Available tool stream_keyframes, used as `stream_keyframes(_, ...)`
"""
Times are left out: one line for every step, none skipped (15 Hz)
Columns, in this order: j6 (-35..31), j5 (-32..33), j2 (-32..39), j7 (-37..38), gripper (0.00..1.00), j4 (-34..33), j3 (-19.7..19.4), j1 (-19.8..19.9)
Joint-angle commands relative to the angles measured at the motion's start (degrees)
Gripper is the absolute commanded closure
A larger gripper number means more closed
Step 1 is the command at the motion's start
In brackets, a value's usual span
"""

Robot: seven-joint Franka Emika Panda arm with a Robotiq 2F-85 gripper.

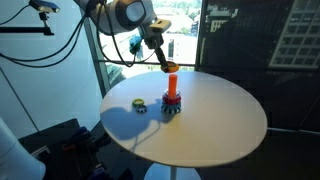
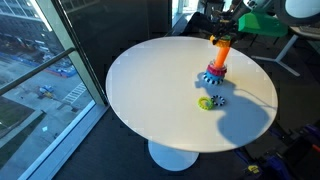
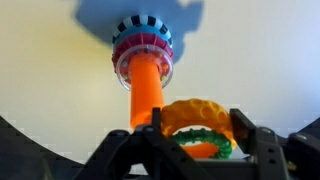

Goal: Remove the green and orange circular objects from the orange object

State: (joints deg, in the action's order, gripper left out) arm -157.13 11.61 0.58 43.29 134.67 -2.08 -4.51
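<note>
The orange peg (image 3: 146,90) stands upright on the round white table, with a red ring (image 3: 142,58) and a dark blue ring (image 3: 142,28) at its foot. It shows in both exterior views (image 1: 171,86) (image 2: 221,55). My gripper (image 3: 200,135) is shut on the orange ring (image 3: 193,112) and the green ring (image 3: 216,144), stacked together between the fingers. In the wrist view they sit just beside the peg's top end. In an exterior view the gripper (image 1: 165,62) holds the orange ring (image 1: 171,66) at the peg's tip.
A small yellow-green piece (image 1: 138,104) (image 2: 206,102) with a black-and-white striped piece beside it lies on the table (image 1: 220,125) near the peg's base. Windows and a dark wall stand behind the table. Cables hang by the arm.
</note>
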Motion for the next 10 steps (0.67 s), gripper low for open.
stream_keyframes(1.2, 0.6, -2.3, 0.1, 0.31, 1.6, 1.6, 0.9)
stream_keyframes(1.2, 0.5, -2.4, 0.0, 0.31, 1.7, 1.8, 0.8)
stream_keyframes(1.3, 0.4, -2.5, -0.2, 0.31, 1.9, 2.1, 0.8)
stream_keyframes(1.4, 0.3, -2.5, -0.4, 0.31, 2.1, 2.3, 0.8)
stream_keyframes(1.4, 0.2, -2.5, -0.5, 0.31, 2.2, 2.6, 0.7)
stream_keyframes(1.4, 0.2, -2.4, -0.6, 0.31, 2.3, 2.8, 0.7)
stream_keyframes(1.5, 0.3, -2.3, -0.6, 0.31, 2.5, 3.0, 0.6)
stream_keyframes(1.5, 0.2, -2.2, -0.7, 0.31, 2.6, 3.2, 0.6)
stream_keyframes(1.6, 0.1, -2.0, -0.9, 0.31, 2.8, 3.4, 0.6)
stream_keyframes(1.8, -0.1, -2.1, -1.4, 0.31, 3.0, 3.6, 0.5)
